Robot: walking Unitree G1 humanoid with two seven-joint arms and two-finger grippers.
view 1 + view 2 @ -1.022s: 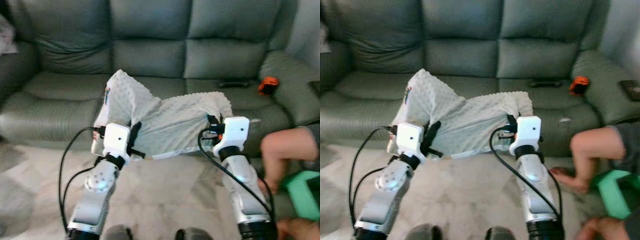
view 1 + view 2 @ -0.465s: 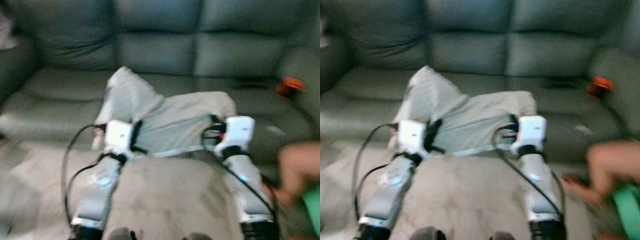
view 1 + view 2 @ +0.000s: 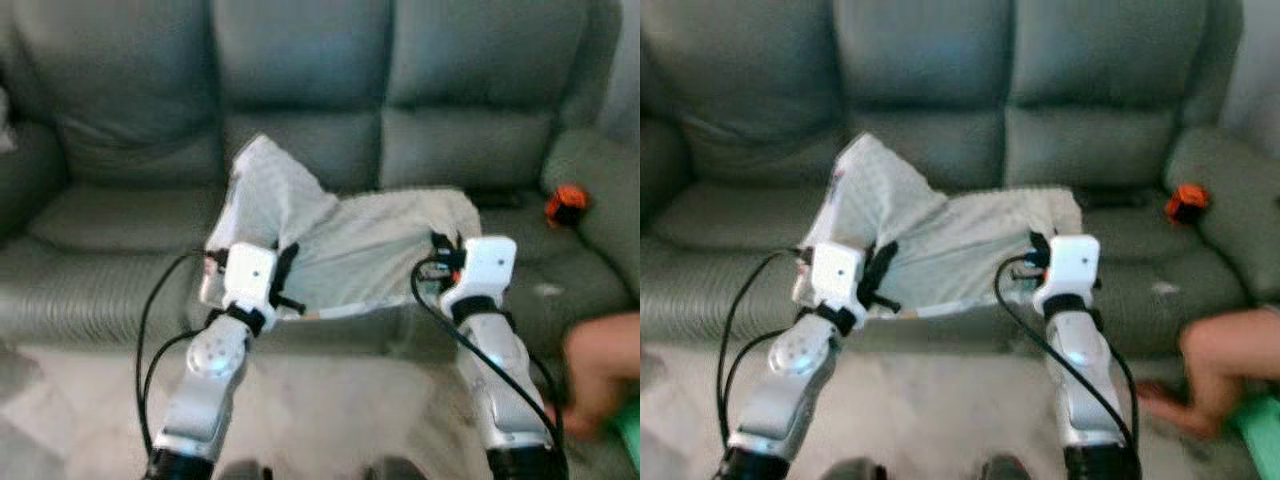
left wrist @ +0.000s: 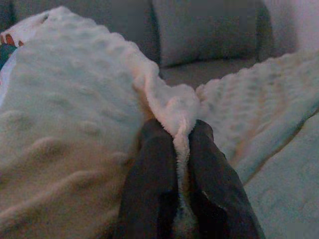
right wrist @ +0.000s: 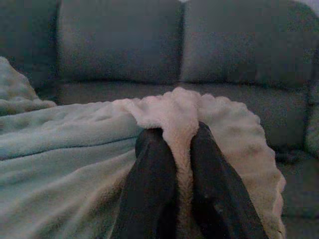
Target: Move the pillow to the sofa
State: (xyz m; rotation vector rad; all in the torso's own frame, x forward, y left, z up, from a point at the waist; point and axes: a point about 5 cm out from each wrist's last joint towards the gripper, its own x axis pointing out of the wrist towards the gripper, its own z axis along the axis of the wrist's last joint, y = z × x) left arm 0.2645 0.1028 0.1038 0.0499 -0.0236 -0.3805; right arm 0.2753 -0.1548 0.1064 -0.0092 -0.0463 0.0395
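Transport step is in hand: left gripper [image 4: 182, 149] and right gripper [image 5: 182, 144] each pinch a pillow [image 3: 350, 250] edge, in front of the sofa [image 3: 300, 80] seat. Judged next: advance toward 12 o'clock, lower, then spread both.

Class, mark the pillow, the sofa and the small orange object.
pillow [image 3: 350, 250], left eye view, bumpy middle.
sofa [image 3: 300, 60], left eye view, centre back cushion.
orange object [image 3: 1186, 201], right eye view, its body.

Pillow [image 3: 350, 250]: soft, nubbly fleece cloth, matt. Sofa [image 3: 300, 80]: smooth grey leather-like upholstery, faint sheen. Arms [image 3: 215, 370]: silver metal, glossy white plastic.
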